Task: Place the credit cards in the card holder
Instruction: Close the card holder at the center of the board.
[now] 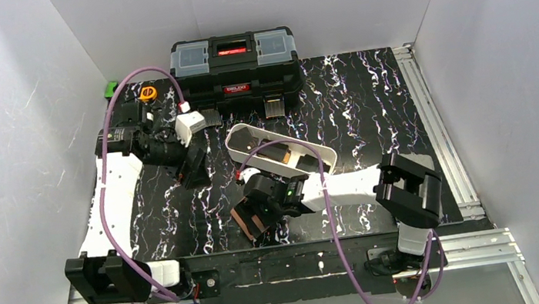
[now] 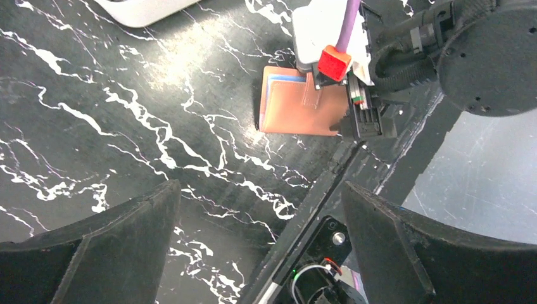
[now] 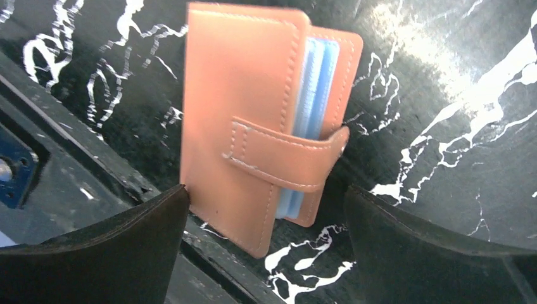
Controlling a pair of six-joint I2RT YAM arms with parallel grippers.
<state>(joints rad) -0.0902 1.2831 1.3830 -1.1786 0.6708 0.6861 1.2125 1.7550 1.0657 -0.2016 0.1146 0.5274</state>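
- The right gripper (image 3: 266,190) had its two dark fingers spread wide, holding nothing. In its wrist view they framed the bottom of the picture, one on each side.
- Directly below and between them lay the card holder (image 3: 234,114), flat on the black marbled table (image 3: 443,95) at its near edge, strap side up. Its long axis ran away from the camera, across the line between the fingers, so closing would likely have pinched its short width. The left finger's tip overlapped the holder's near corner.
- Pale blue credit cards (image 3: 313,82) showed edge-on between the covers on the open side. The strap curled round that side, and I could not tell whether it was snapped.
- My judgement: the cards seen looked seated, and the right arm was much the nearer for any pressing or fastening.
- Farther back stood the white oval tray (image 1: 238,144); whether more cards lay in it I could not tell.
- The left gripper (image 1: 192,169) hung beside the tray, well apart from the holder, its fingers wide and empty.
- Farthest was the black toolbox (image 1: 234,67).
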